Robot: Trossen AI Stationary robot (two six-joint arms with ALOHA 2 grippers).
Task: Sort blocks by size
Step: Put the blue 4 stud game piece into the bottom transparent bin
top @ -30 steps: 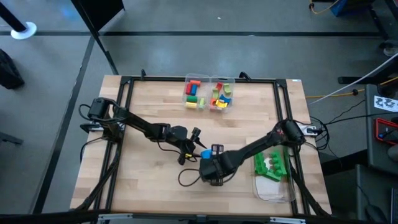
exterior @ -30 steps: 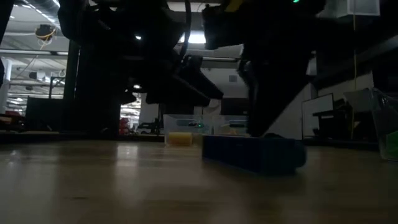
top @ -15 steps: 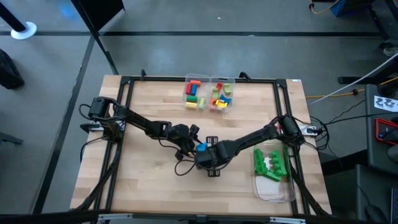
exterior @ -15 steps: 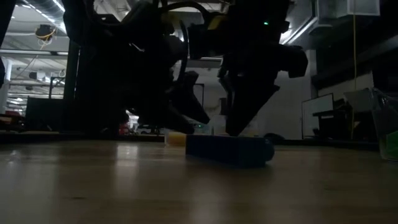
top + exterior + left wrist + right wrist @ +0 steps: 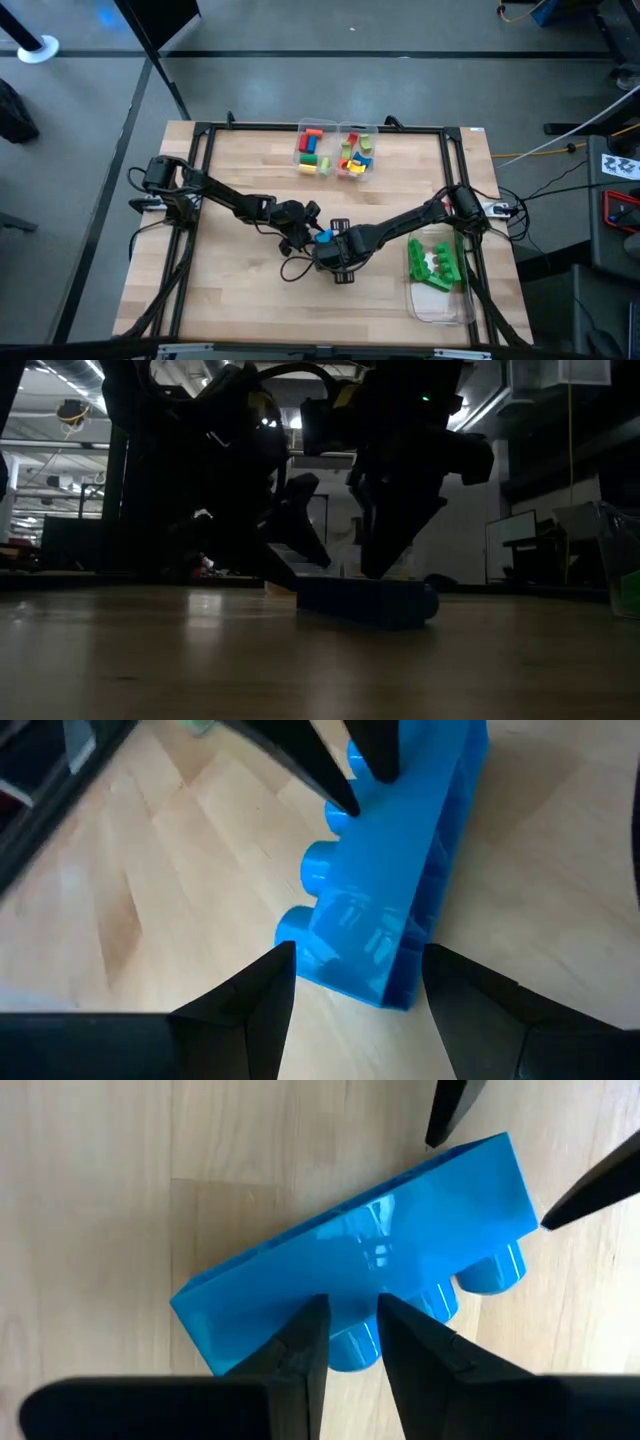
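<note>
A blue studded brick (image 5: 323, 238) lies on its side at the middle of the table, one long face (image 5: 365, 600) down on the wood and the studs pointing sideways. My right gripper (image 5: 352, 1315) comes down on it from above and is shut on it. My left gripper (image 5: 360, 960) slants down from the table's left, open, with one finger on each side of the brick's end (image 5: 350, 970). The small blocks sit in two clear containers (image 5: 335, 152) at the far edge. My right gripper pinches one of the brick's middle studs (image 5: 350, 1348) between its two fingers, which point steeply down. The brick stays on the table on its long side. My left gripper: its fingertips (image 5: 285, 960) stand close beside the brick's end; whether they touch it I cannot tell.
A clear container (image 5: 437, 270) at the right near side holds green studded bricks. A black cable (image 5: 292, 270) loop hangs from my right gripper above the wood. Black frame rails (image 5: 200, 200) run along the table's edges. Bare wood lies toward the near left.
My right gripper has gone toward the table's left with the blue brick, which slid along the wood toward my left gripper, then stopped. My left gripper has tipped downward, rolled and sunk a little, so its fingers now straddle the brick's end.
</note>
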